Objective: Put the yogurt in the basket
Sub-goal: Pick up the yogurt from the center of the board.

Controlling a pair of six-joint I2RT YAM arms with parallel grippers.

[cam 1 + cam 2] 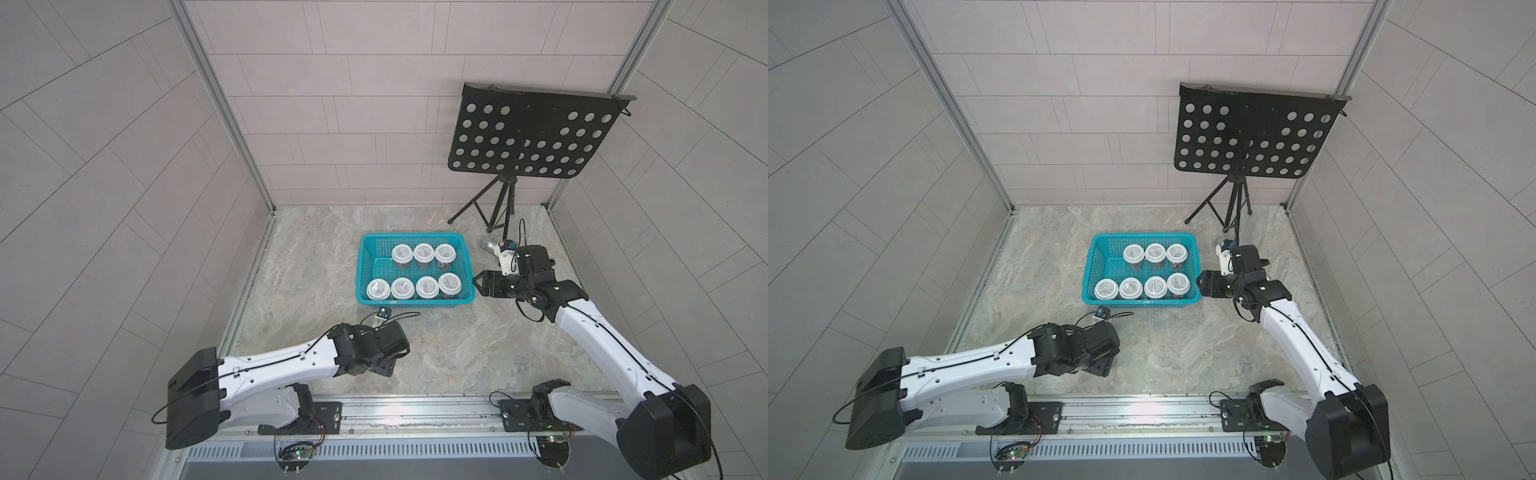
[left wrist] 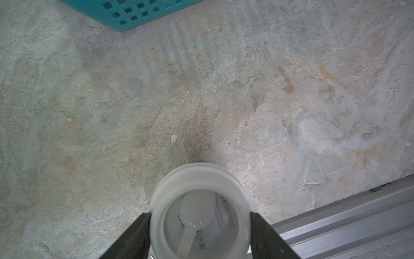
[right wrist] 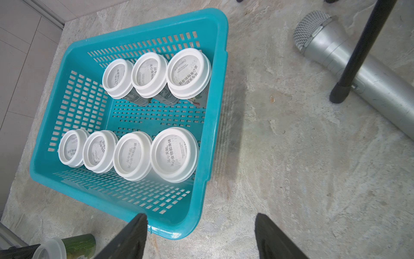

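The teal basket point(image 1: 415, 238) point(image 1: 1142, 237) stands mid-table with several white-lidded yogurt cups point(image 1: 424, 252) upright inside in two rows; its far left corner is bare. In the left wrist view my left gripper point(image 2: 200, 214) is shut on another yogurt point(image 2: 200, 201), one black finger against each side of its white lid, near the table's front rail. That cup is hidden under the wrist point(image 1: 384, 353) in both top views; its green body point(image 3: 76, 244) shows in the right wrist view. My right gripper point(image 3: 200, 215) point(image 1: 478, 282) is open and holds nothing, beside the basket's near right corner point(image 3: 179, 233).
A black perforated music stand point(image 1: 532, 133) on a tripod stands at the back right. A silver microphone point(image 3: 358, 74) lies by a tripod leg point(image 3: 349, 67), right of the basket. An aluminium rail point(image 2: 347, 224) runs along the table's front edge. Tiled walls close three sides.
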